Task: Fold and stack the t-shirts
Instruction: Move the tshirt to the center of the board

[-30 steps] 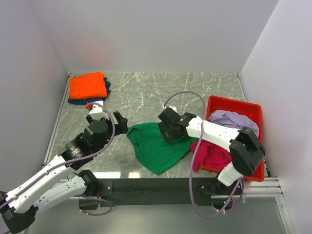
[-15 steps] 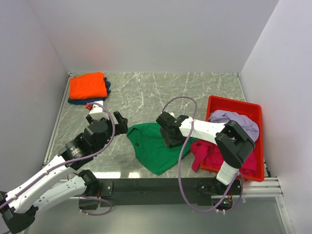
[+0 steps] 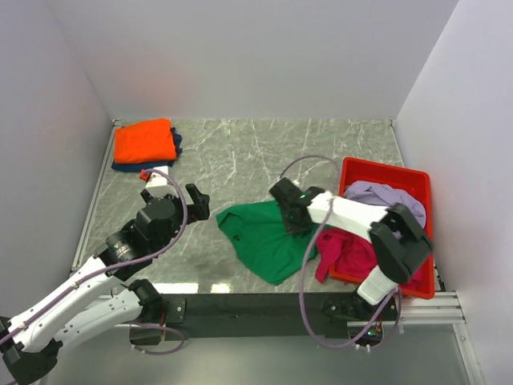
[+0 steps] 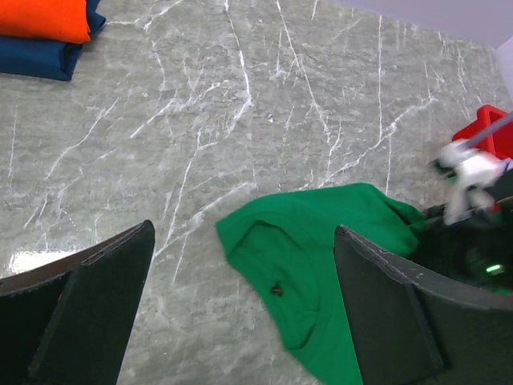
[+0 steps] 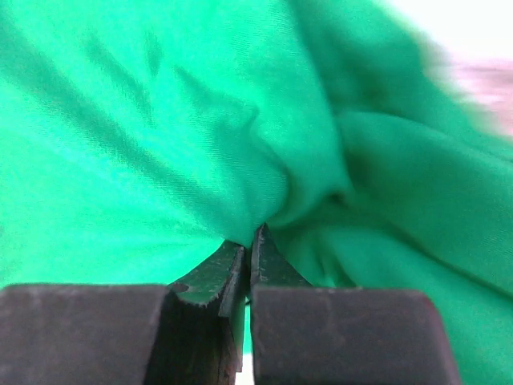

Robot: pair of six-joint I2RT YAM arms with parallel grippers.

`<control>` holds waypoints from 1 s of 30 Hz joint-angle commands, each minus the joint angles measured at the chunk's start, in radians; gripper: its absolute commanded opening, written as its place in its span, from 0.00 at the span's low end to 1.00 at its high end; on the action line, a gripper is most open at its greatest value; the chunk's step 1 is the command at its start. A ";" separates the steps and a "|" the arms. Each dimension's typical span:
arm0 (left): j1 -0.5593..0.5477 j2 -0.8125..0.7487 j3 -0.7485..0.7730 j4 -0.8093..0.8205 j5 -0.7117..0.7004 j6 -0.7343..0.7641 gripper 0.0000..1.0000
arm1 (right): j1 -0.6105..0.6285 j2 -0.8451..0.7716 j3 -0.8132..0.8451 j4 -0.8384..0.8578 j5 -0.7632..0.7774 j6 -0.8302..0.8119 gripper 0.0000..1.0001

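Note:
A bright green t-shirt (image 3: pixel 264 237) lies crumpled on the marble table (image 3: pixel 240 152), near the front middle. My right gripper (image 3: pixel 290 218) is shut on a pinch of its cloth at the shirt's right edge; green fabric (image 5: pixel 200 120) fills the right wrist view. My left gripper (image 3: pixel 196 203) hangs open just left of the shirt, with nothing between the fingers (image 4: pixel 104 305). An orange t-shirt (image 3: pixel 144 141) lies folded on a navy blue one (image 3: pixel 136 166) at the back left. A magenta t-shirt (image 3: pixel 345 250) and a pale lilac one (image 3: pixel 385 199) sit in the red bin.
The red plastic bin (image 3: pixel 421 180) stands at the right edge of the table, magenta cloth spilling over its near left rim. White walls close the table on three sides. A purple cable (image 3: pixel 309 160) loops above the right arm.
My right gripper has closed on the green t-shirt and drawn it a little to the right, away from the left gripper. The left arm has stayed put.

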 commanded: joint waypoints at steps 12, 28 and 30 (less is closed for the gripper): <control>-0.024 -0.057 -0.008 0.019 -0.015 -0.003 0.99 | -0.395 -0.376 0.651 -0.386 0.438 -0.105 0.00; -0.037 -0.074 -0.012 0.010 -0.046 -0.009 0.99 | -0.372 -0.204 1.270 -0.226 0.059 -0.249 0.00; -0.037 -0.072 -0.008 0.007 -0.048 -0.011 0.99 | -0.345 -0.255 1.213 -0.112 -0.118 -0.240 0.00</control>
